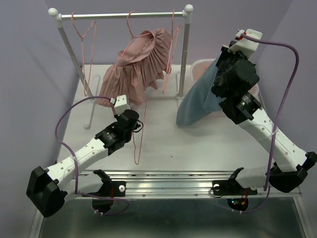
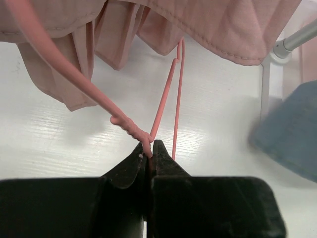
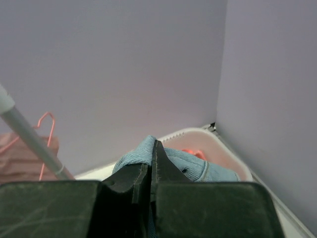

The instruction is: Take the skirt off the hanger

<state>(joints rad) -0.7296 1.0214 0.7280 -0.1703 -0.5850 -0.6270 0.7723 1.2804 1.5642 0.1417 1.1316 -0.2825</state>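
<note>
A blue denim skirt (image 1: 198,99) hangs from my right gripper (image 1: 221,62), which is shut on its upper edge and holds it raised beside the rack's right post. In the right wrist view the jaws (image 3: 153,148) are pinched on a fold of the blue cloth (image 3: 208,168). My left gripper (image 1: 137,124) is shut on a bare pink wire hanger (image 1: 137,146) low over the table. In the left wrist view the jaws (image 2: 150,148) clamp the hanger's twisted neck (image 2: 130,128). The hanger and the blue skirt are apart.
A white clothes rack (image 1: 119,16) stands at the back. A pink pleated skirt (image 1: 138,64) hangs on it, between other pink hangers (image 1: 86,34). A pale pink basket (image 1: 200,64) sits behind the blue skirt and also shows in the right wrist view (image 3: 233,148).
</note>
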